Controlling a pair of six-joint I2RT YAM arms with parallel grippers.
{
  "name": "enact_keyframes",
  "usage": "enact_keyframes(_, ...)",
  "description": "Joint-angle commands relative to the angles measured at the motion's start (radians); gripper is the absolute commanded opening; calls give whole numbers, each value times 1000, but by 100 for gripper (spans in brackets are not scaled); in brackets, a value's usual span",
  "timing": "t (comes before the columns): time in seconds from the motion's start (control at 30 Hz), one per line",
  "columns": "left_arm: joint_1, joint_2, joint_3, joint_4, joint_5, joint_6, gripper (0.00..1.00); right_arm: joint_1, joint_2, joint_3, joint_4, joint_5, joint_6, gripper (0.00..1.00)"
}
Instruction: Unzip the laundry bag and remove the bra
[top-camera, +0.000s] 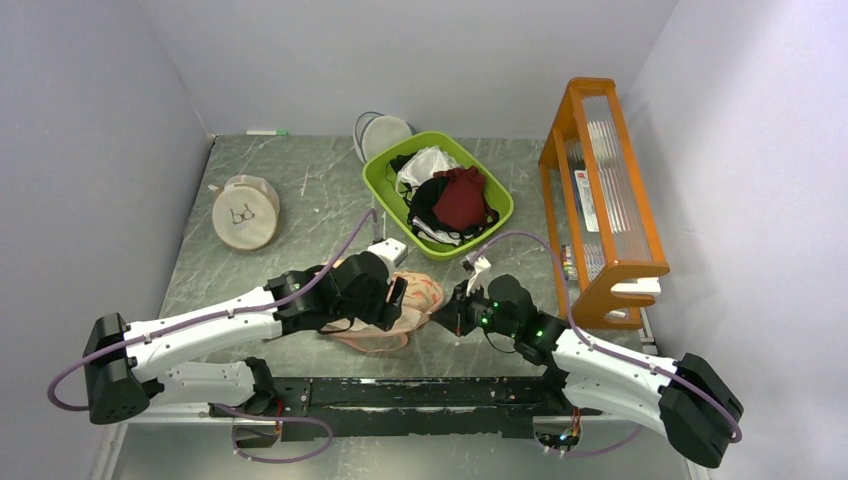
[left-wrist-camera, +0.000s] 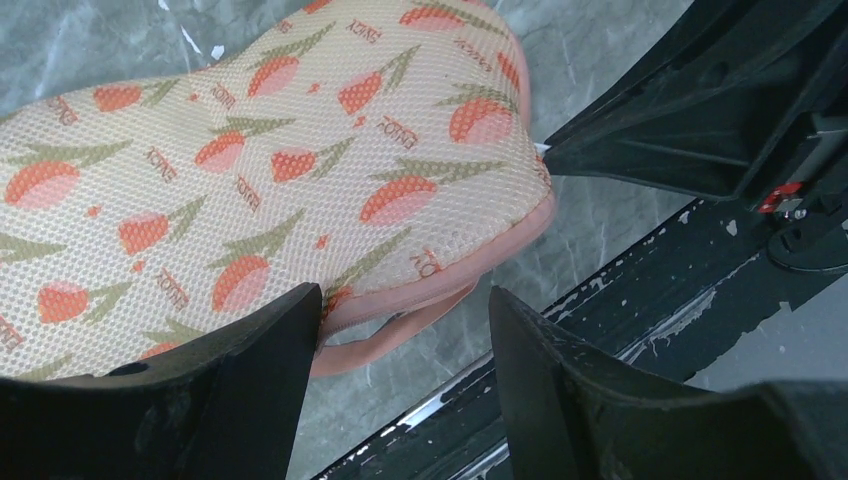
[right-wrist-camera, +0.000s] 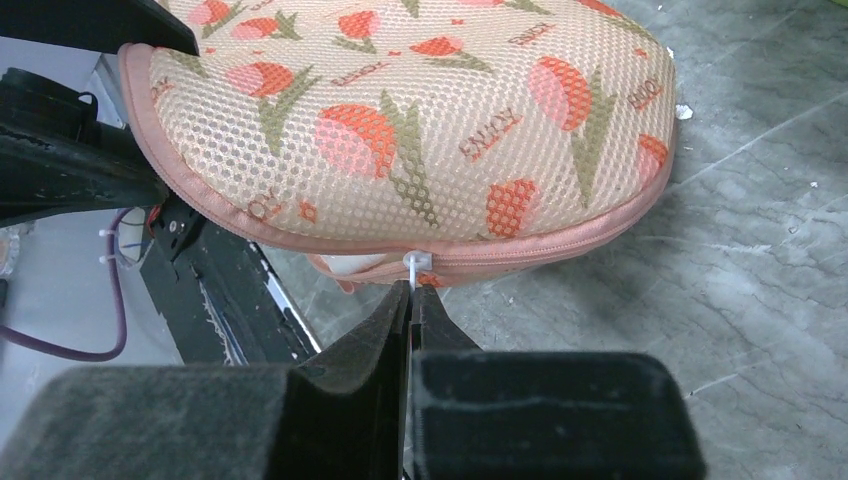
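The white pull (right-wrist-camera: 418, 263), pinched at the very tips of the right claw (right-wrist-camera: 410, 295), could be lost if the bag (right-wrist-camera: 400, 120) is dragged from under the wide-spread left claw (left-wrist-camera: 400, 310).

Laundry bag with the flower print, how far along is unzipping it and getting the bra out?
Done: the right hand grips the white zipper pull on the peach-pink flower-print mesh laundry bag; a short gap shows beside it. In hand: the open left hand straddles the bag's edge. Left: most of the zip, then the bra.
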Motion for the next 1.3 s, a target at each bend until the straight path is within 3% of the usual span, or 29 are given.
enact_keyframes(0.0,-43,22,75,-23,-91,-32,73,5,-20,15,21,-11,-5,0)
enact_keyframes(0.33,-71,-90,114,-194,-327,-172,75,5,-56,19,-53,73,4,0)
enact_keyframes(0.5,-71,-142,39,37,-116,-6,76,5,-46,30,-37,36,4,0)
enact_keyframes(0.67,-72,62,114,140,55,115,75,5,-30,65,-62,26,-7,0)
enact_keyframes(0.83,-74,256,155,153,-17,193,71,6,-40,58,-51,27,5,0)
enact_keyframes(0.93,-75,282,121,184,-54,183,70,6,-43,63,-58,34,10,0)
enact_keyframes(1.17,-74,324,58,299,53,121,72,7,-29,58,-43,30,14,0)
enact_keyframes(1.27,-74,354,30,322,35,88,70,6,-14,64,-44,26,11,0)
